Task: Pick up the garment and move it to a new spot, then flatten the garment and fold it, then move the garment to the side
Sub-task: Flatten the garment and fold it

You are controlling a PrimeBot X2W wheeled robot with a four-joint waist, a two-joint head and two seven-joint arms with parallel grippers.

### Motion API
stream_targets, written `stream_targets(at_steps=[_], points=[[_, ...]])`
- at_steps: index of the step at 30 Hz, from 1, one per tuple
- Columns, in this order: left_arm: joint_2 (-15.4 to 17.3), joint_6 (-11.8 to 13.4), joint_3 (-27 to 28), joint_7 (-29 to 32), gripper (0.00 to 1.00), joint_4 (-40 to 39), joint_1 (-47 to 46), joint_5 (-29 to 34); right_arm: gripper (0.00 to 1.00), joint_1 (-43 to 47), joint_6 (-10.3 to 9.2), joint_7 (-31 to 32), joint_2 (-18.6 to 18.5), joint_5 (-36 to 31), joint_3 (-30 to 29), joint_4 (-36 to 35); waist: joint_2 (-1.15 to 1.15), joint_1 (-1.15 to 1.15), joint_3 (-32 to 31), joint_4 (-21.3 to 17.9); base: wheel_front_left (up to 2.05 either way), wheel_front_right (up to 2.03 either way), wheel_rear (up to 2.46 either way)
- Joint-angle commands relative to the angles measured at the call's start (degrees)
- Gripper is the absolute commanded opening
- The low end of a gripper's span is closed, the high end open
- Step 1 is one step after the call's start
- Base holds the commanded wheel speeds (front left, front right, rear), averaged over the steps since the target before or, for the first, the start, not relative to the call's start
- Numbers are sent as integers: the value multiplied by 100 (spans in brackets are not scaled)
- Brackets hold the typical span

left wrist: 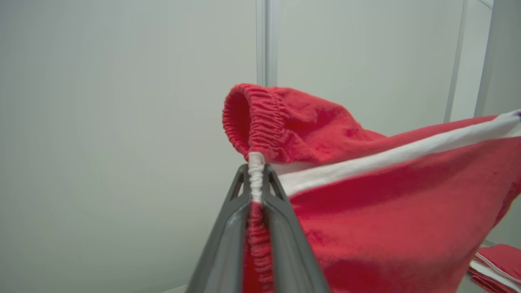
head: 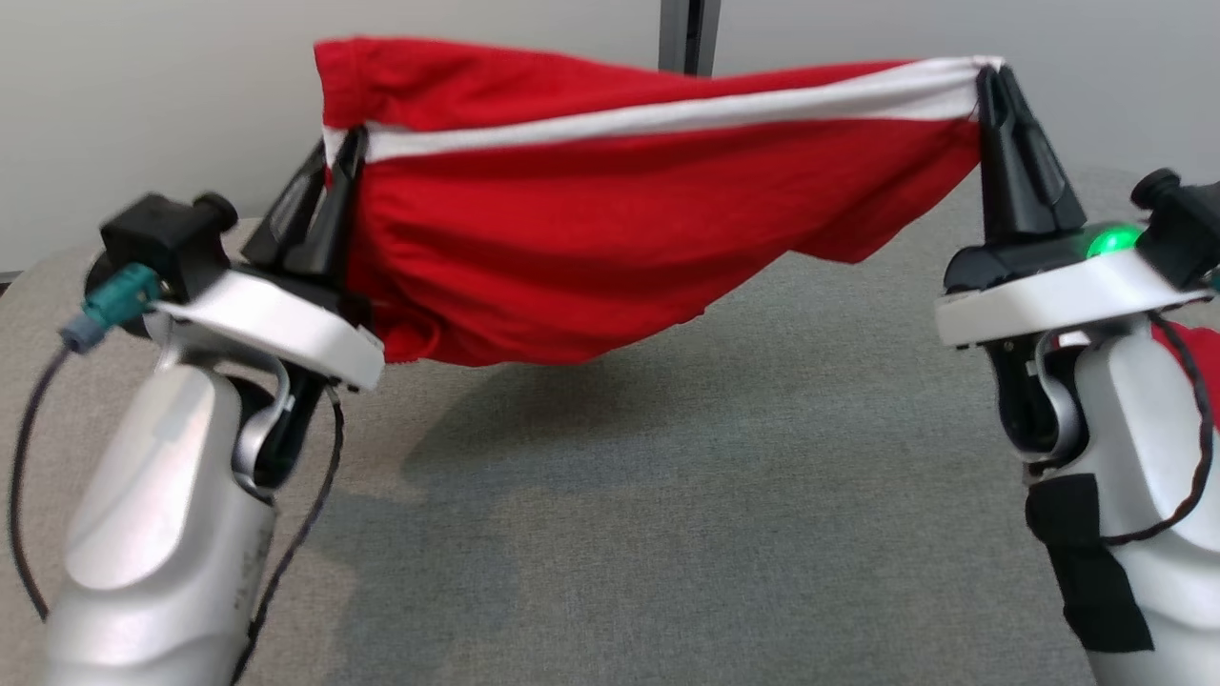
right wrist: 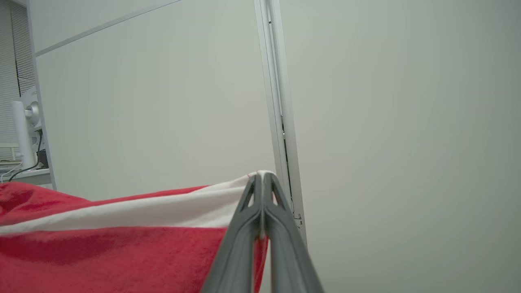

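The garment (head: 620,229) is red cloth with a white side stripe and an elastic waistband, and it hangs stretched in the air above the grey table (head: 667,495). My left gripper (head: 343,152) is shut on its waistband end at the left. In the left wrist view the ribbed band (left wrist: 256,179) is pinched between the fingers of that gripper (left wrist: 256,167). My right gripper (head: 991,81) is shut on the white-striped corner at the upper right; the right wrist view shows this gripper (right wrist: 262,177) clamped on the cloth (right wrist: 122,244). The garment's lower edge sags toward the left.
A pale wall with a vertical post (head: 688,33) stands behind the table. More red and white cloth (left wrist: 496,264) lies low at the right in the left wrist view, and a red patch (head: 1191,357) shows beside my right arm.
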Motion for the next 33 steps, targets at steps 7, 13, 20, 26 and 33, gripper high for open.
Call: stream_targets(at_steps=[7,13,20,26,33], points=[[441,-18,-17,727,0,-519,-932,-561,0,-615,-1,4,-257,88,-39,-206,0,0,307,-232,0,0,0],[492,-21,-224,980,0,-264,-1648,-912,0,-1163,0,4,-290,-12,95,191,0,0,1109,-284,0,0,0],[328,-21,-568,228,0,493,-2513,-1029,0,-1847,-1,4,-121,-289,210,450,0,0,1806,-295,0,0,0],[90,-22,-813,-544,0,1103,-2325,-1635,0,-1545,0,4,79,-359,189,229,0,0,1823,-276,0,0,0],[-207,-22,-924,-657,0,1561,-783,-2362,0,-204,0,4,140,-230,407,294,0,0,1457,-201,0,0,0]])
